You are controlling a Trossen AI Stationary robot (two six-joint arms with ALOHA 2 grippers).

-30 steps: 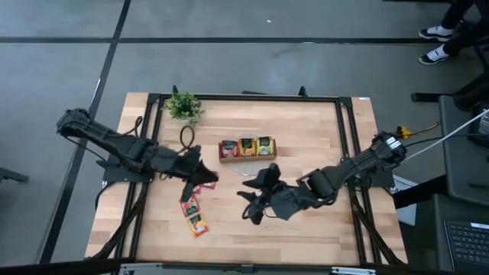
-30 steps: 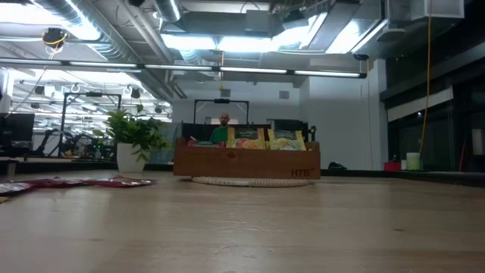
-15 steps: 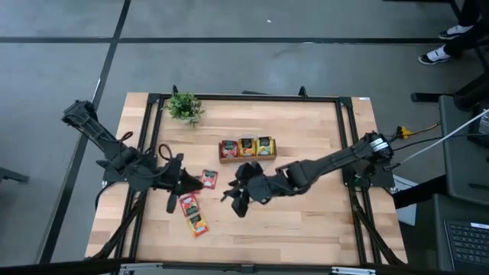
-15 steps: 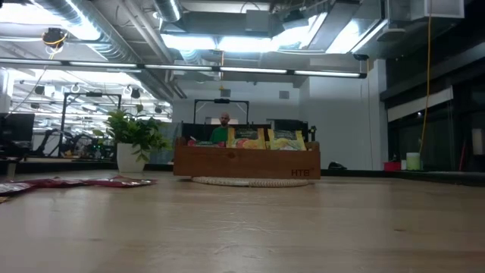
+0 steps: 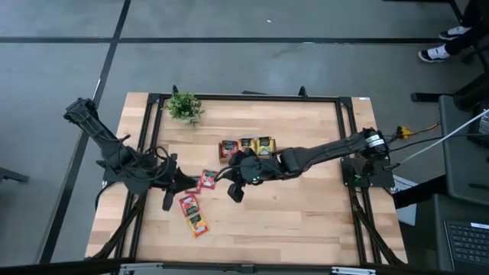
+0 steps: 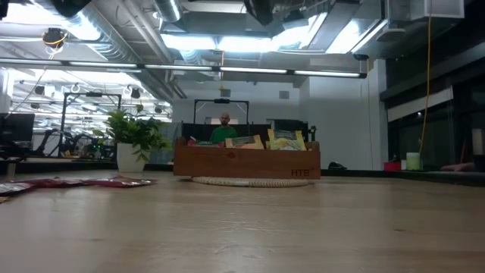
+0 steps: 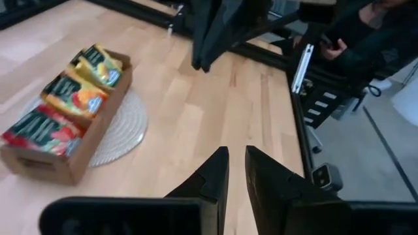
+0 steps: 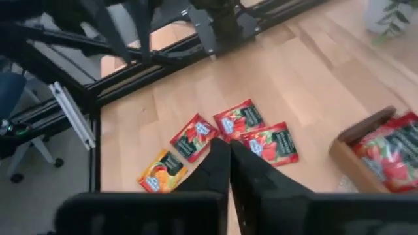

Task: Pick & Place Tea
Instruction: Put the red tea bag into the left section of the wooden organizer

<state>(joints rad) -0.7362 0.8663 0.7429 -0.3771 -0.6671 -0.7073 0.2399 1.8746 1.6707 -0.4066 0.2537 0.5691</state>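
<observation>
R pincer (image 5: 236,191) moved to tray (image 5: 246,148), shut | L pincer (image 5: 169,200) near-shut | plant (image 5: 184,107) clear

Legible text, one item: letters stamped on the front face of the wooden tray (image 6: 246,161), low at its right end, reading roughly "HTE"; I cannot confirm the last character. The dark labels on the tea sachets (image 8: 196,137) below my right gripper (image 8: 228,151) carry print too small for me to read. No other signs or numbers legible.
</observation>
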